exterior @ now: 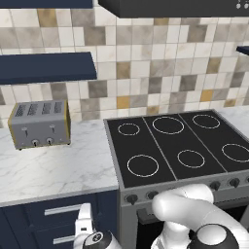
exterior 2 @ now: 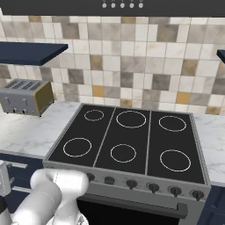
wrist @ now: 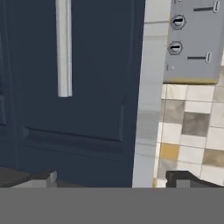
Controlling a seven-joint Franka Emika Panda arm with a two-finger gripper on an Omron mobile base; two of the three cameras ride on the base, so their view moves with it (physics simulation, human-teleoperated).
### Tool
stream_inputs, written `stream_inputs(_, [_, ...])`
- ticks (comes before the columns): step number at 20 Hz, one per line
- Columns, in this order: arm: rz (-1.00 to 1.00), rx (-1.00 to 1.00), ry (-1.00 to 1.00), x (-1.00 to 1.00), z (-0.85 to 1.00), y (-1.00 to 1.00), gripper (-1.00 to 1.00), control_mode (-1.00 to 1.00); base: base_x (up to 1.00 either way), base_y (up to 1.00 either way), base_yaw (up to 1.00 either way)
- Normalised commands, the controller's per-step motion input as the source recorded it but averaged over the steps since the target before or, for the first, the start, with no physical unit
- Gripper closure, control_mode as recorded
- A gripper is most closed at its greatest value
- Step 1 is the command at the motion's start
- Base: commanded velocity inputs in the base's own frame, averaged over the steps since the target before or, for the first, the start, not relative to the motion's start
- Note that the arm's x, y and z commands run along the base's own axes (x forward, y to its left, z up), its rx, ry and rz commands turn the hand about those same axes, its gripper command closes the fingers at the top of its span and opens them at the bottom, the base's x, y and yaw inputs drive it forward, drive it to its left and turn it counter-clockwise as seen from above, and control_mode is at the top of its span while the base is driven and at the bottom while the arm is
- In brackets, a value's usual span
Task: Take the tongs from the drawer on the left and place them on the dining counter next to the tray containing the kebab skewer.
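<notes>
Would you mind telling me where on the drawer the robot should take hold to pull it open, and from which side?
Grip the silver bar handle near its middle, coming straight at the drawer front. The bar stands proud of the flat navy panel, so the open jaws of the gripper can likely close across its thin width.

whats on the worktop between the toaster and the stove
Nothing: in the left base view, bare marble worktop runs from the toaster to the stove.

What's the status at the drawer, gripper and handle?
Gripper open, empty, facing the navy drawer. Drawer shut, bar handle not yet grasped. Tongs not seen. Nothing between gripper and handle.
</notes>
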Motion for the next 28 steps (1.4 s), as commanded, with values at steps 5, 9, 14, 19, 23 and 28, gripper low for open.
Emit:
stream_inputs(5, [0.0, 0.0, 0.0, 0.28, -0.2, 0.33, -1.0, -1.0, 0.0, 0.0, 0.0])
stream_inputs(9, [0.0, 0.0, 0.0, 0.35, -0.23, 0.31, -1.0, -1.0, 0.0, 0.0, 0.0])
stream_inputs(14, [0.0, 0.0, 0.0, 0.29, -0.38, 0.3, -1.0, -1.0, 0.0, 0.0, 0.0])
stream_inputs(19, [0.0, -0.02, -0.01, 0.22, -0.43, 0.3, -1.0, -1.0, 0.0, 0.0, 0.0])
stream_inputs(23, [0.0, 0.0, -0.03, 0.19, -0.18, 0.13, -1.0, -1.0, 0.0, 0.0, 0.0])
stream_inputs(28, [0.0, 0.0, -0.02, 0.21, -0.1, 0.02, -1.0, -1.0, 0.0, 0.0, 0.0])
